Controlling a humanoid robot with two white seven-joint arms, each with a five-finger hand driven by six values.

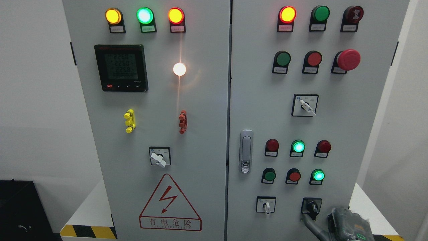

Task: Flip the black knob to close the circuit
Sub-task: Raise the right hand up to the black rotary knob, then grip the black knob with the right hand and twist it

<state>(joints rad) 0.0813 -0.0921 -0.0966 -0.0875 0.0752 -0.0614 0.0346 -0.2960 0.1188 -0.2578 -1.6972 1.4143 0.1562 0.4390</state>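
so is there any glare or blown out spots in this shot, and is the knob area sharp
Head view: the white lamp is blown out, throwing a vertical streak down the left door; the amber and green lamps up top bloom too. Head view: the black knob reads clearly, while the right hand at the bottom edge looks softer, its fingers hard to make out.
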